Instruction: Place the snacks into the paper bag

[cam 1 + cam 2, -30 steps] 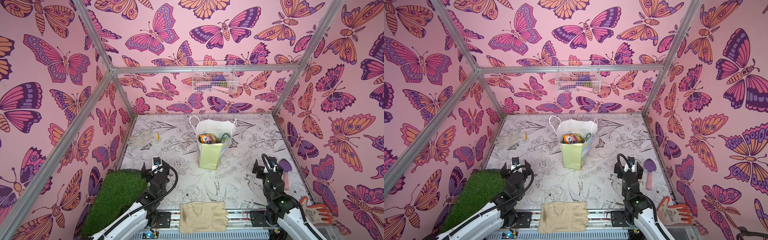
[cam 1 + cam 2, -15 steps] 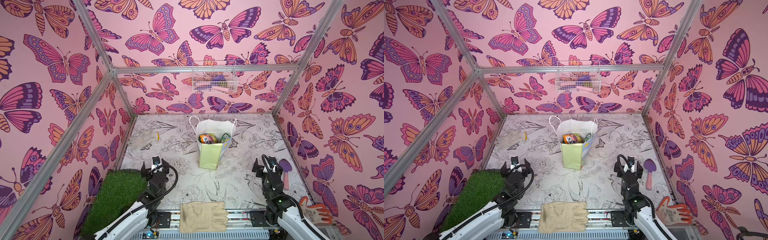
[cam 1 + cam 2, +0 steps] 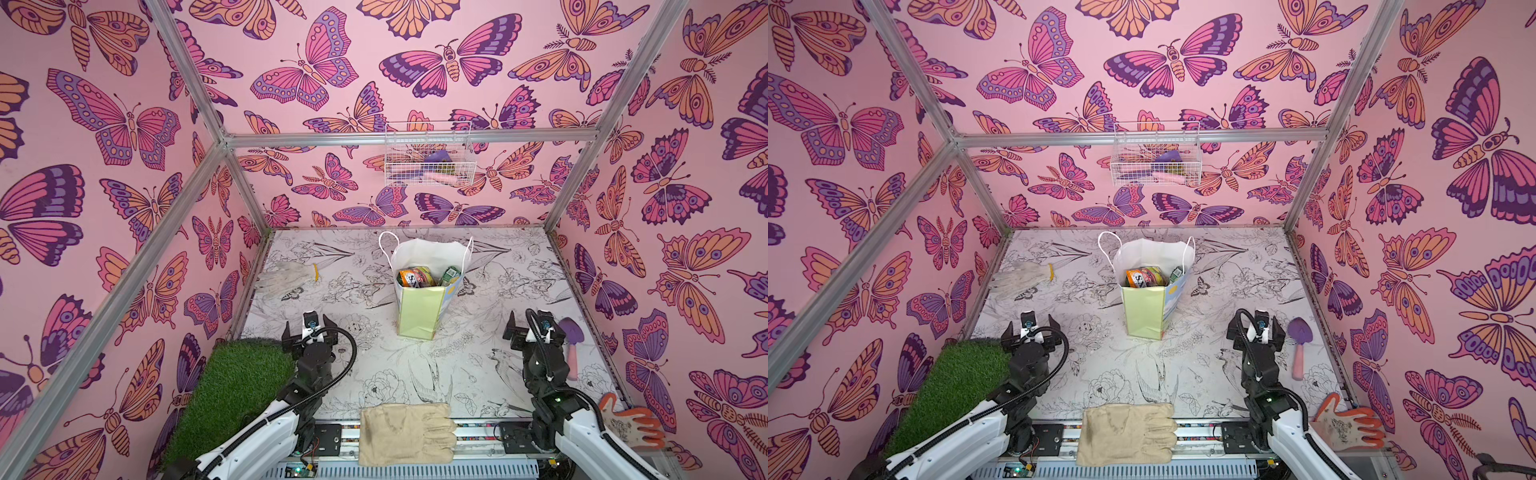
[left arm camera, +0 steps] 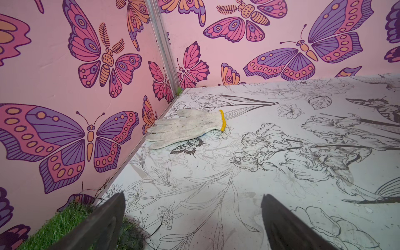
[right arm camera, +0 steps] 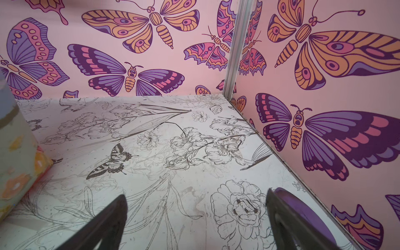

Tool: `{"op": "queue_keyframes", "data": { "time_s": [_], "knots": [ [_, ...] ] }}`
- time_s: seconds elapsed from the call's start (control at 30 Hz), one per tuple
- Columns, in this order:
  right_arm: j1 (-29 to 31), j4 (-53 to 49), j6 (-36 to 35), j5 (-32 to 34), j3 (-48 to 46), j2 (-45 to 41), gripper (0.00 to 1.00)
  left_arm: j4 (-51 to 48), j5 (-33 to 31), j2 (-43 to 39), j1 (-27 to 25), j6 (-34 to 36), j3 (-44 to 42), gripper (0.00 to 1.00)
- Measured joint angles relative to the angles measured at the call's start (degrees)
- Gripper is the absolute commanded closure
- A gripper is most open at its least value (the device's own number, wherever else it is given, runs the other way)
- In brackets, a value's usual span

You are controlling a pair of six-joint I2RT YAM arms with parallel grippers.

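The paper bag point(image 3: 417, 311) point(image 3: 1144, 313) stands upright mid-table in both top views, white with a pale yellow-green side and cord handles. Inside its open mouth lie the snacks point(image 3: 415, 277) point(image 3: 1144, 276), an orange-and-green packet beside a green one point(image 3: 451, 275). My left gripper point(image 3: 309, 324) point(image 3: 1030, 326) point(image 4: 192, 205) rests open and empty at the front left, beside the grass mat. My right gripper point(image 3: 534, 322) point(image 3: 1256, 322) point(image 5: 195, 205) is open and empty at the front right. A corner of the bag point(image 5: 17, 155) shows at the edge of the right wrist view.
A green grass mat point(image 3: 232, 390) lies front left. A white knit glove point(image 3: 286, 276) point(image 4: 186, 127) lies by the left wall. A beige glove point(image 3: 405, 432) covers the front rail. A purple trowel point(image 3: 571, 345) and an orange-and-white glove point(image 3: 631, 424) lie right. A wire basket point(image 3: 428, 160) hangs on the back wall.
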Motion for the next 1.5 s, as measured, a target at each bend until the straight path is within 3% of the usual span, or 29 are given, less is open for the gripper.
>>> {"op": "queue_keyframes", "data": {
  "time_s": [0.5,1.5],
  "knots": [
    [-0.3,2.4,-0.6,-0.4,0.0,0.7,0.01,5.4,2.2,4.7,2.5,0.0,-0.1,0.01],
    [-2.3,14.5,-1.2,-3.8,0.0,15.7,0.01,13.1,7.6,12.7,7.6,0.0,-0.1,0.01]
  ]
}}
